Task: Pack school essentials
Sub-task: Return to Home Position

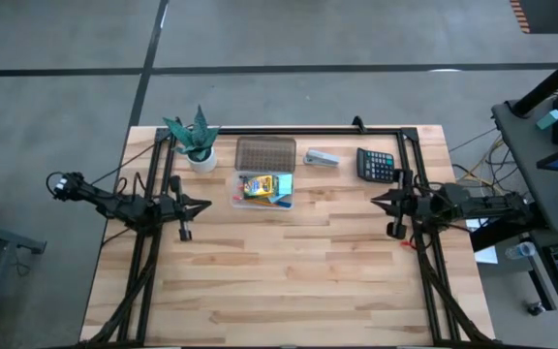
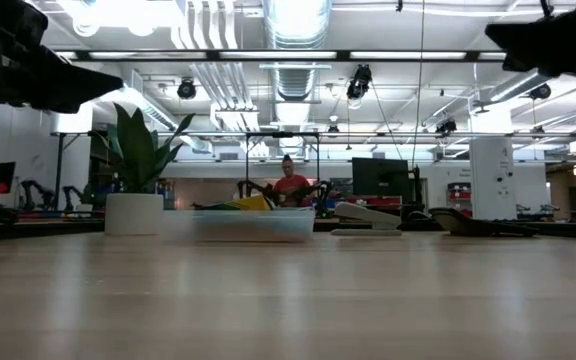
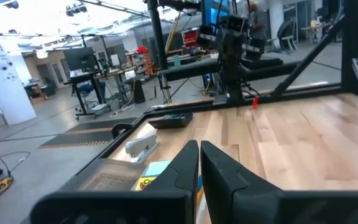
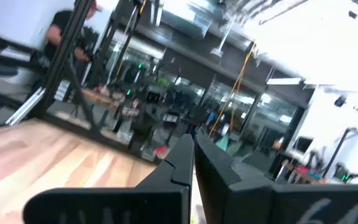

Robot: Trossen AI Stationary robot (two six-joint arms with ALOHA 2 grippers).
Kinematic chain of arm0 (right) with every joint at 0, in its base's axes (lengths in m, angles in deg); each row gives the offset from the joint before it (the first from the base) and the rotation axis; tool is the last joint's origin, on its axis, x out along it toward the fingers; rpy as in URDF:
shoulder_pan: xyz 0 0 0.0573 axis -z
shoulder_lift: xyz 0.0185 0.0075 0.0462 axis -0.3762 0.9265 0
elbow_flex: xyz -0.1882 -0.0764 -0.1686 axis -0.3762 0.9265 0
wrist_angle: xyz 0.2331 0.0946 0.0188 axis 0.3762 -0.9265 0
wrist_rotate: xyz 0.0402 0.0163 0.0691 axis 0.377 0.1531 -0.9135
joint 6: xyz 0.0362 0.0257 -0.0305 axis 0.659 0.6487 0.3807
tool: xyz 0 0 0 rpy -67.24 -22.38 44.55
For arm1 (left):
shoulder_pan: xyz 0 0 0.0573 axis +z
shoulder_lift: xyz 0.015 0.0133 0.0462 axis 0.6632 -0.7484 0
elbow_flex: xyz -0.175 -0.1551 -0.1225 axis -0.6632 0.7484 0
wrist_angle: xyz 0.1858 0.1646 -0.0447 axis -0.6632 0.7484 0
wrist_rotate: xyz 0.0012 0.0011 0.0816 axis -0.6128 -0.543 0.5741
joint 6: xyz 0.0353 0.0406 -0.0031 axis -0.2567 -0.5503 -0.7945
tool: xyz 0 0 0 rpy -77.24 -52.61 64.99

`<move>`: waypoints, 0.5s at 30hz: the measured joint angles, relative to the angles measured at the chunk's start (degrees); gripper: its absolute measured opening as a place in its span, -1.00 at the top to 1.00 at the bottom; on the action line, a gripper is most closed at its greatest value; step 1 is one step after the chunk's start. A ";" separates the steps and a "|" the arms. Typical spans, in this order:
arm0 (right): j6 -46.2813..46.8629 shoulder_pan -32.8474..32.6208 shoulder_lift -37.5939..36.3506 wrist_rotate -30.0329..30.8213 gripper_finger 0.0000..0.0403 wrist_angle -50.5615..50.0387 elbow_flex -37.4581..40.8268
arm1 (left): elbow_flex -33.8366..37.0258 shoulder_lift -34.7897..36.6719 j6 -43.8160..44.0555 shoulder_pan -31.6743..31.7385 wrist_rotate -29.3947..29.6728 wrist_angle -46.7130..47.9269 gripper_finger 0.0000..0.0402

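You see the left gripper point(image 1: 201, 205) hanging over the left side of the table point(image 1: 289, 281), and the right gripper point(image 1: 378, 200) over the right side, both well apart from the things at the back. In the left wrist view the two fingers point(image 3: 185, 165) are pressed together with only a thin line between them, and they hold nothing. In the right wrist view the fingers point(image 4: 182, 158) also meet and hold nothing.

The school essentials lie in the clear supply box point(image 1: 237, 190), near the back middle of the table. The yellow-green crayon box point(image 1: 257, 184) is on top, and a light-blue piece, probably the notepad point(image 1: 283, 183), is beside it. The smaller things inside I cannot tell apart.

Behind the box is its open brown lid point(image 1: 265, 152). To its right are the grey stapler point(image 1: 322, 158) and then the black calculator point(image 1: 376, 164), and to its left is a potted plant point(image 1: 195, 138).
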 joint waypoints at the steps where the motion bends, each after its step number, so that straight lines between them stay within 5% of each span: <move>1: 0.34 0.00 0.01 0.01 0.96 -1.10 0.02 | -0.01 0.05 0.01 0.00 0.00 -0.06 1.00; 5: 3.08 0.00 0.93 -0.49 0.96 -2.20 0.19 | 0.01 -0.47 0.02 0.00 0.00 -0.12 1.00; 11: 15.82 0.00 1.60 9.88 0.96 -10.24 0.30 | 0.01 -0.63 0.00 -0.02 -0.03 -0.52 1.00; 15: 20.56 0.00 1.77 11.11 0.96 -13.94 0.13 | 0.03 -0.93 0.00 0.00 -0.07 -0.66 1.00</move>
